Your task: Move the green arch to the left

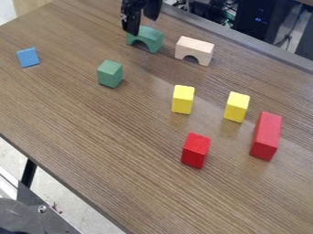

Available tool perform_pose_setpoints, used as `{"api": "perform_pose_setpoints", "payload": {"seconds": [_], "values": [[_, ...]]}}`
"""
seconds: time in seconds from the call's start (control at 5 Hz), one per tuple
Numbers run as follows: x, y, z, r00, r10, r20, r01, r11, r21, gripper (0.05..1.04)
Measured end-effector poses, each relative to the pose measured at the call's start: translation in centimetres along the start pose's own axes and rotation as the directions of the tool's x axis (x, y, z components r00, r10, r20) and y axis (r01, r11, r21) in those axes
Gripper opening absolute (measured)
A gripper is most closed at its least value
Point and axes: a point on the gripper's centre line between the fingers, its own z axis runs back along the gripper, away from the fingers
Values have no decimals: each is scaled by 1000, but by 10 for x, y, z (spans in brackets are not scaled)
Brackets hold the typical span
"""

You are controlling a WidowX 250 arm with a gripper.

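The black gripper (142, 25) hangs at the top edge, left of centre, its two fingers apart. Just under and behind its fingertips is the green arch (149, 38), standing on the wooden table with its opening facing down. The left fingertip overlaps the arch's left end in this view; whether they touch, I cannot tell.
A pale wooden arch (196, 48) stands right of the green one. Nearer are a green block (110, 74), yellow blocks (183, 99) (236, 107), a red block (196, 150) and a long red block (267, 135). A blue piece (28, 57) lies far left on the table (79, 123).
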Motion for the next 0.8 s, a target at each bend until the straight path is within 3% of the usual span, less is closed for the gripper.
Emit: {"api": "perform_pose_setpoints", "payload": {"seconds": [0.2,0.6,0.8], "values": [[-1,-2,-11,1000,18,-1,-18,1000,23,999],[2,-17,-21,999,31,6,-31,999,10,945],[5,-14,-27,1000,14,28,-15,999,34,671]]}}
